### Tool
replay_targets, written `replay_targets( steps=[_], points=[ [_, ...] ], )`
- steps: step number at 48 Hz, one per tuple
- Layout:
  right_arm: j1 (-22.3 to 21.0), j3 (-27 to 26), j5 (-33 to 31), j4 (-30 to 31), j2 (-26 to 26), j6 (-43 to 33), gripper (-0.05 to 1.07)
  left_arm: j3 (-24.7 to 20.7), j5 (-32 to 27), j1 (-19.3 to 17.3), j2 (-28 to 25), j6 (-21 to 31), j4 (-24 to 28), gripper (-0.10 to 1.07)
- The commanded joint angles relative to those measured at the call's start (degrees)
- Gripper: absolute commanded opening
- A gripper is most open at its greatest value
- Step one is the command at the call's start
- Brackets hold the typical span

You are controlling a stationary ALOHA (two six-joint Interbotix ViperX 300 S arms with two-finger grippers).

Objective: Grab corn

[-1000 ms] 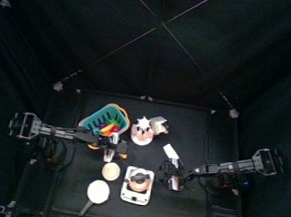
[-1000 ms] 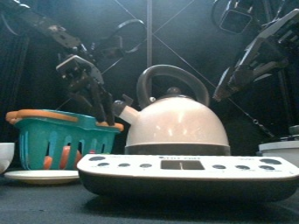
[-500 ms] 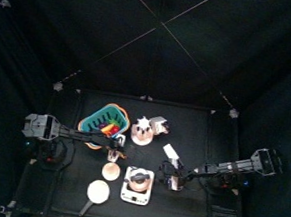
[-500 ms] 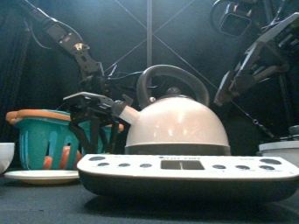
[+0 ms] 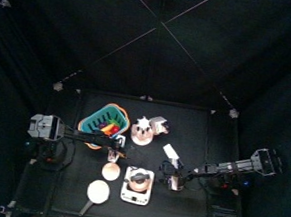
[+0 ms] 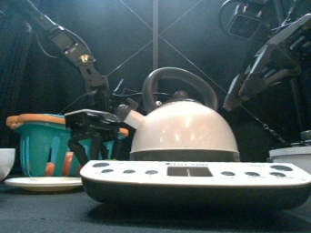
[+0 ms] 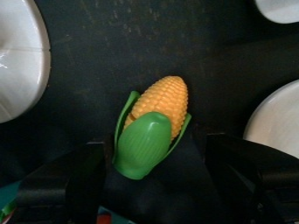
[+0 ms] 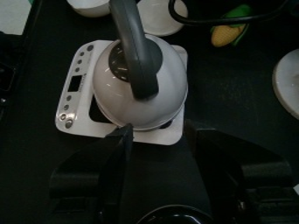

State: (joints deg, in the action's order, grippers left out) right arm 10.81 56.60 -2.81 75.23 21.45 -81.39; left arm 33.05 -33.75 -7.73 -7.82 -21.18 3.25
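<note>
The corn [image 7: 156, 118], a small yellow cob in a green husk, lies on the black table. In the left wrist view it sits between the two jaws of my left gripper [image 7: 156, 150], which is open and low over it. In the top view my left gripper [image 5: 106, 153] is just in front of the basket. In the front view it [image 6: 93, 136] hangs between the basket and the kettle, and the corn is hidden there. My right gripper [image 8: 176, 162] is open and empty, held to the right of the kettle. The corn also shows in the right wrist view [image 8: 230, 34].
A white kettle [image 6: 185, 127] on a white base [image 6: 195, 178] stands at the front. The multicoloured basket [image 6: 43, 138] and a white plate [image 6: 36, 184] are at the left. White plates [image 7: 17, 61] flank the corn on both sides [image 7: 278, 122].
My left arm has swung down and lowered its gripper to table height beside the basket and kettle. The right arm has not moved.
</note>
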Motion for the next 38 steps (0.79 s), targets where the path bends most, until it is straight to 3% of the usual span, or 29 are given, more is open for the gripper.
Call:
replay_targets(
  steps=[1,13,38],
  points=[
    [0.09,-0.44,0.0,0.0,0.44,0.0,0.85,-1.32,0.35,-0.18,0.44,0.09,0.0,0.89],
    [0.09,-0.44,0.0,0.0,0.44,0.0,0.85,-1.41,1.23,-0.09,1.23,0.09,-0.09,0.73],
    [0.09,-0.44,0.0,0.0,0.44,0.0,0.85,-0.97,1.32,0.53,5.71,0.09,-0.26,0.72]
  ],
)
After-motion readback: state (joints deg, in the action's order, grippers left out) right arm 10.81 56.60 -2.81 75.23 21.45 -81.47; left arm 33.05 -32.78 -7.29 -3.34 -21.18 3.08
